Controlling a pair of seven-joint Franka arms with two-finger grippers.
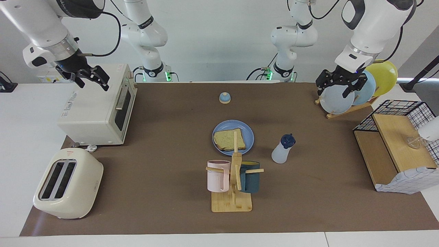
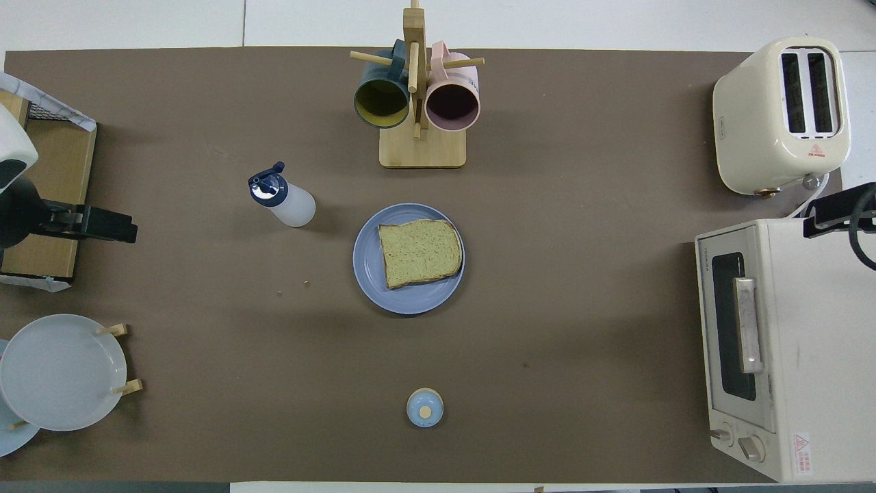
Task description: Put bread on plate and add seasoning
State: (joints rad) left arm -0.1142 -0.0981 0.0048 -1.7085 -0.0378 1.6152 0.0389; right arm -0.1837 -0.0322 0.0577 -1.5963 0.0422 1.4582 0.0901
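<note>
Basically near the end, judging by layout.

Facing view:
- bread point(image 1: 229, 139) flat on plate point(image 1: 247, 133), mid-surface, partly hidden by the mug tree's post. Placement step reads as done.
- seasoning point(image 1: 283, 149) upright on the surface, just beside the plate toward the left arm's end, clear of it, cap on. Nothing gripping it.
- Can't tell whether seasoning went onto the bread; no visible change on the crumb. If not applied, that step is left.
- left gripper point(image 1: 337, 85) raised in the air beside the plate rack point(image 1: 346, 109), fingers spread, holding nothing. Wrist tilted, arm drawn up toward its own end.
- right gripper point(image 1: 92, 78) raised over the toaster oven point(image 1: 96, 106), fingers parted, empty. Arm waiting.

Overhead view:
- bread point(image 2: 419, 252) squarely inside plate point(image 2: 369, 281), crust within the rim, none overhanging.
- seasoning point(image 2: 282, 198) beside the plate toward the left arm's end, slightly farther from the robots than the plate centre.
- A couple of small specks on the surface between bottle and rack; too small to identify.
- left gripper point(image 2: 102, 226) at frame edge, near the wooden shelf point(image 2: 48, 205); finger state unreadable from this angle.
- right gripper point(image 2: 831, 216) barely in frame above the toaster oven point(image 2: 787, 342).
</note>
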